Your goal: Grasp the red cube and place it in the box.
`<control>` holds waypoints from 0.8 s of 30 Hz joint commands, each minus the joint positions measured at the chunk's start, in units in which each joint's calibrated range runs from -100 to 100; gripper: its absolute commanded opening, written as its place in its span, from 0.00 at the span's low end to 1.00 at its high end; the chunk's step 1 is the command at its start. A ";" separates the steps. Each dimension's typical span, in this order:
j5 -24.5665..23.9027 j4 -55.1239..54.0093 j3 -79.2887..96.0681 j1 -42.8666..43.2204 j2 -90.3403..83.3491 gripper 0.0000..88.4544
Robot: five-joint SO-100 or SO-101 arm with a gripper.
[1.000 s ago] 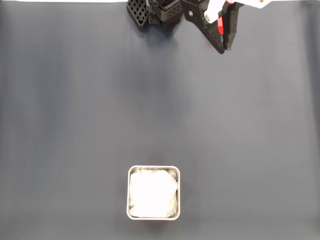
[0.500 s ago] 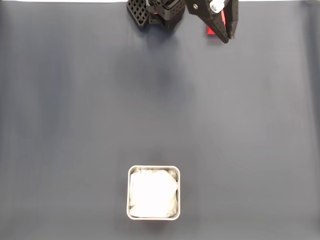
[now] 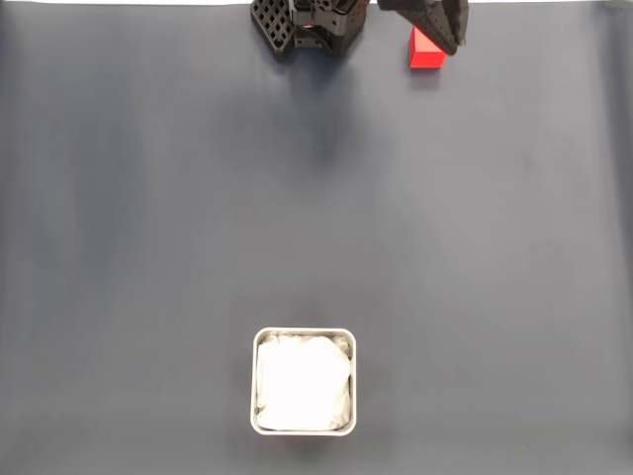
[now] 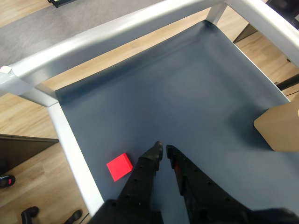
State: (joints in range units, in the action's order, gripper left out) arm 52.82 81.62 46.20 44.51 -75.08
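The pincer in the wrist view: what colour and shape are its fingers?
The pincer is matte black plastic. Its two fingers are long and taper to blunt tips. One finger shows a row of small round holes and a small red mark near its tip.

Red cube (image 4: 119,166) matt – box (image 3: 303,332) lining wrinkly, cloth-like – claw (image 4: 164,149) black plastic.

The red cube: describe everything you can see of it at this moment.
The red cube is small, plain and bright red, with matte, unmarked faces. It lies flat on the dark grey-blue mat near the top edge of the fixed view, far from the box. In the wrist view it sits beside the metal frame rail, left of the pincer. The pincer's nearly closed fingers are empty and do not touch it; in the fixed view the arm overlaps its upper right corner.
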 commanded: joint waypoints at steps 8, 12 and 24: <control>1.22 3.62 1.33 5.13 -4.39 0.00; 1.17 4.69 1.79 7.19 -5.43 0.00; 0.24 6.57 1.79 13.59 -5.51 0.00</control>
State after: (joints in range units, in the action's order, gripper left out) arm 53.55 87.83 48.28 56.31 -80.55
